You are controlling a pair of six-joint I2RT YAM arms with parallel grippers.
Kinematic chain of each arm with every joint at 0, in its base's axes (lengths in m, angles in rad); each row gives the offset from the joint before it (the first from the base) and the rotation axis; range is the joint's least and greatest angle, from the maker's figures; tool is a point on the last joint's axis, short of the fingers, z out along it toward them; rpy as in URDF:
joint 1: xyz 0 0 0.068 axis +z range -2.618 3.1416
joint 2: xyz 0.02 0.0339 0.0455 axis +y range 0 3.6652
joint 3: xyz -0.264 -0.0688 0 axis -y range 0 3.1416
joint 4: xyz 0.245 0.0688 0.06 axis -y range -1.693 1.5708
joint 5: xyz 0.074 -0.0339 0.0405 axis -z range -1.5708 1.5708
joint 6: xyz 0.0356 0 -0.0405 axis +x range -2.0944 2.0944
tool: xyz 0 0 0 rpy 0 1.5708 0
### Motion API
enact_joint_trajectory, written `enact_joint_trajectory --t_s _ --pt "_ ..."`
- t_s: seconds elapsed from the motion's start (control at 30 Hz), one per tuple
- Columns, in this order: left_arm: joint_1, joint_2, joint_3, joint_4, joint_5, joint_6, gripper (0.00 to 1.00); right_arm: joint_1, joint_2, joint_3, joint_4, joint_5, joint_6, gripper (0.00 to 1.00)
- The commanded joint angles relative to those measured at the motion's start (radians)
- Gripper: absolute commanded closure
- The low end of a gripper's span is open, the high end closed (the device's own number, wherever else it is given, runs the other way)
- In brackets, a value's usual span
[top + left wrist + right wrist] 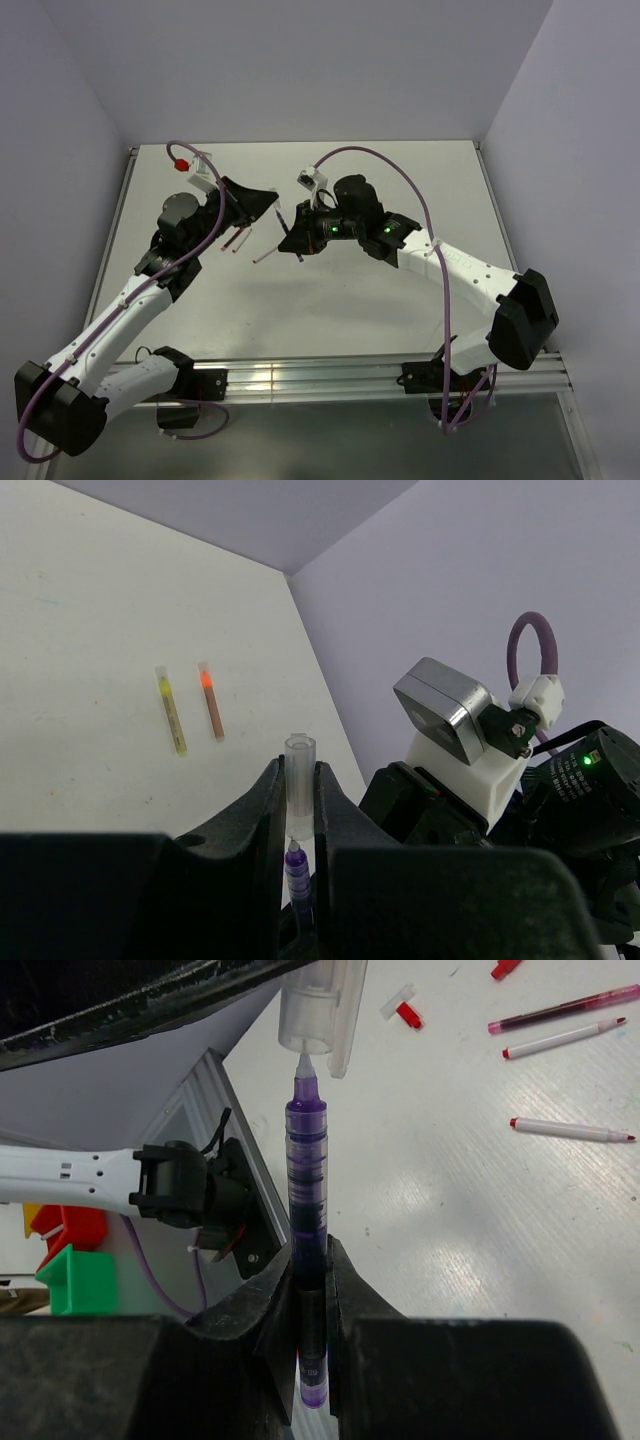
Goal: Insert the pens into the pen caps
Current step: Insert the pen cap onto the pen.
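We are seeing only part of the translucent purple ribbed pen (305, 1190): its lower barrel is disappearing between the black fingers of the right gripper (311, 1260), which is clamping it upright with its jaws nearly closed around the barrel. At 12 o'clock the pen's pale nib is meeting the mouth of the clear plastic tubular cap (312, 1005), whose far end is being cut off by the frame edge. How deep the nib is sitting we cannot tell. The left gripper (299, 780) is pinching that cap in a narrow gap. From above, both are looking too small to read. On the matte white table (80, 630), at 10 o'clock from the cap, a thin yellow-tipped pen (171, 710) and an orange-tipped brown pen (211, 702) are lying side by side, not touching.
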Motion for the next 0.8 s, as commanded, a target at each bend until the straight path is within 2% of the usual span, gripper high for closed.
enact_joint_trajectory --t_s 0.0,0.77 --pt "0.006 -0.017 -0.001 0.044 0.024 0.001 1.00 0.001 -0.029 0.044 0.019 0.022 -0.012 1.00" --pt "0.003 -0.042 -0.041 0.067 0.050 -0.026 1.00 -0.017 -0.057 0.020 0.053 0.063 0.012 1.00"
